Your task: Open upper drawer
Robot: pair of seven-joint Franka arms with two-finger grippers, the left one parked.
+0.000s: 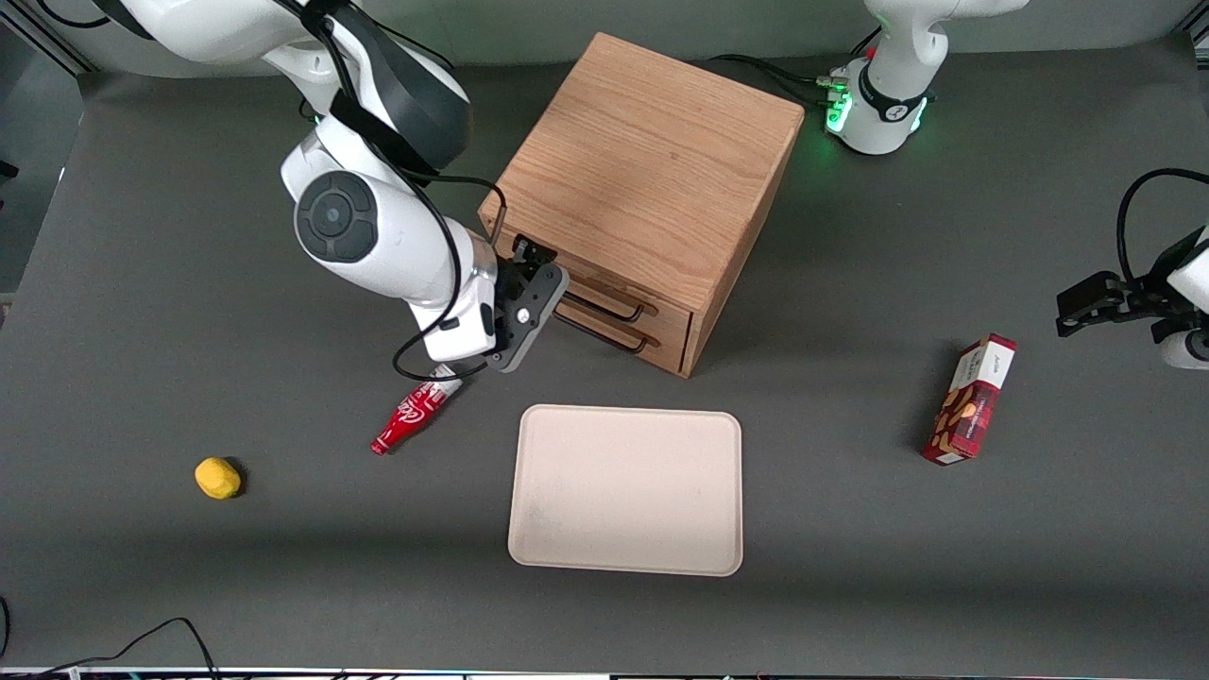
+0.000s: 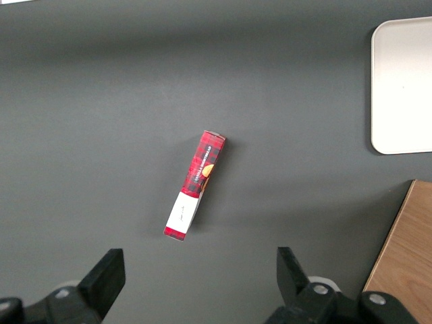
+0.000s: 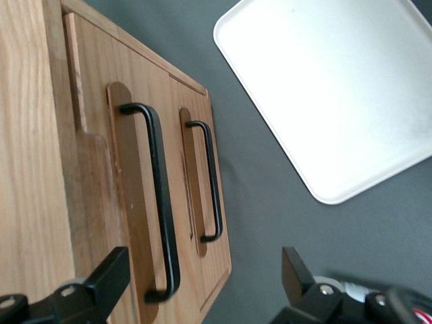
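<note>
The light-oak cabinet [image 1: 652, 161] stands at the table's middle. Its upper drawer [image 1: 669, 314] sits flush with the bottom drawer, and its thin black handle [image 1: 609, 302] lies just above the identical lower handle [image 1: 604, 336]. My right gripper [image 1: 543, 274] is open, right in front of the drawer fronts at the handles' end toward the working arm. In the right wrist view the upper handle [image 3: 162, 209] runs down between my spread fingers [image 3: 111, 280], close to one of them, with no contact. The lower handle [image 3: 212, 182] is beside it. My gripper [image 3: 202, 283] holds nothing.
A beige tray [image 1: 625, 491] lies nearer the front camera than the cabinet. A small red cola bottle [image 1: 411, 416] lies just under my wrist. A yellow lump [image 1: 217, 477] lies toward the working arm's end. A red snack box [image 1: 970, 401] lies toward the parked arm's end.
</note>
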